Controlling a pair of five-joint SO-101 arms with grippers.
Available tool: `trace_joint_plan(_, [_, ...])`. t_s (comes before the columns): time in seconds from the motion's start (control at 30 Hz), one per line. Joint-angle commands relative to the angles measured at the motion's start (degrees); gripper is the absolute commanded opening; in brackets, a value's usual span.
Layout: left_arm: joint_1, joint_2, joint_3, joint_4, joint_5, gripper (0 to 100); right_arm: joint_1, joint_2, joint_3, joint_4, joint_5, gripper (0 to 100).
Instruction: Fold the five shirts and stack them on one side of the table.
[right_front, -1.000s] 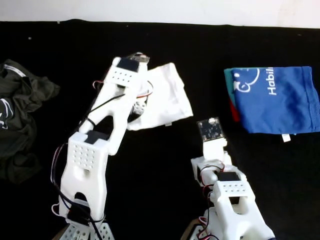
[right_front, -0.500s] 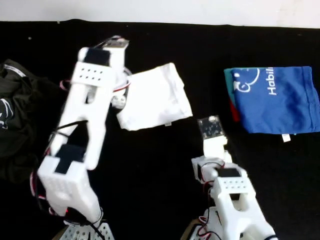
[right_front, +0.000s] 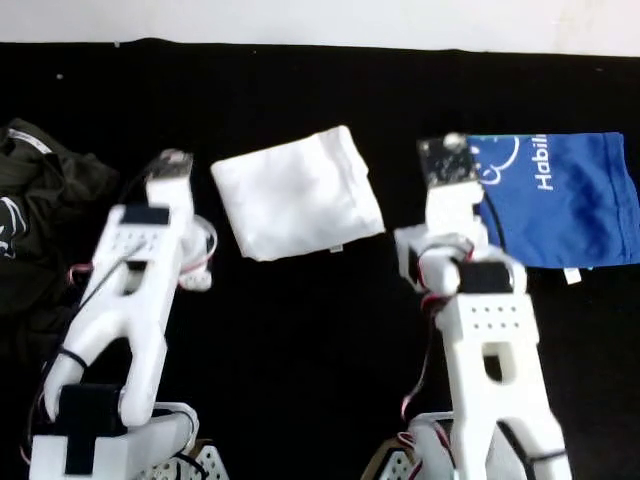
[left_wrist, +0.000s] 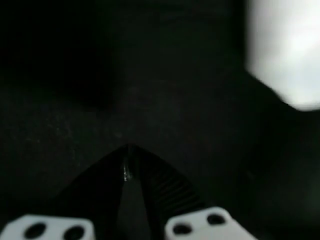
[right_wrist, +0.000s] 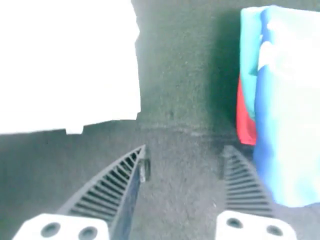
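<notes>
A folded white shirt (right_front: 298, 193) lies flat at the middle of the black table (right_front: 320, 330). At the right, a folded blue shirt (right_front: 555, 200) tops a stack with red and teal edges showing. A crumpled pile of dark shirts (right_front: 40, 200) sits at the far left. My left gripper (left_wrist: 127, 167) is shut and empty over bare cloth, left of the white shirt (left_wrist: 290, 50). My right gripper (right_wrist: 185, 160) is open and empty above the gap between the white shirt (right_wrist: 65, 65) and the blue stack (right_wrist: 290, 100).
The left arm (right_front: 140, 260) stands between the dark pile and the white shirt. The right arm (right_front: 480, 310) stretches toward the stack's left edge. The table's far edge meets a white wall (right_front: 320, 20).
The left arm has swung left off the white shirt, leaving it flat and uncovered. The right arm has stretched forward to the gap beside the blue stack.
</notes>
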Motion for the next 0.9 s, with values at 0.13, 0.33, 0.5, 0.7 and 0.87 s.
trace_joint_plan(0.13, [-5.6, -2.9, 14.9, -14.6, -0.4, 1, -5.6, 26.8, -28.1, 3.8, -8.4, 30.2])
trace_joint_plan(0.33, [-5.6, -2.3, 14.9, -14.9, -0.4, 1, -9.5, 48.8, -53.1, 9.6, -9.7, 35.0])
trace_joint_plan(0.5, [-5.6, -2.3, 14.9, -14.9, -0.4, 1, -12.1, 65.3, -69.5, 13.1, -9.7, 36.5])
trace_joint_plan(0.7, [-5.6, -2.3, 14.9, -14.9, -0.4, 1, -12.3, 79.1, -85.8, 18.0, -12.1, 36.5])
trace_joint_plan(0.87, [-5.7, -2.3, 14.9, -14.9, -0.4, 1, -11.8, 88.7, -94.7, 21.0, -12.5, 36.5])
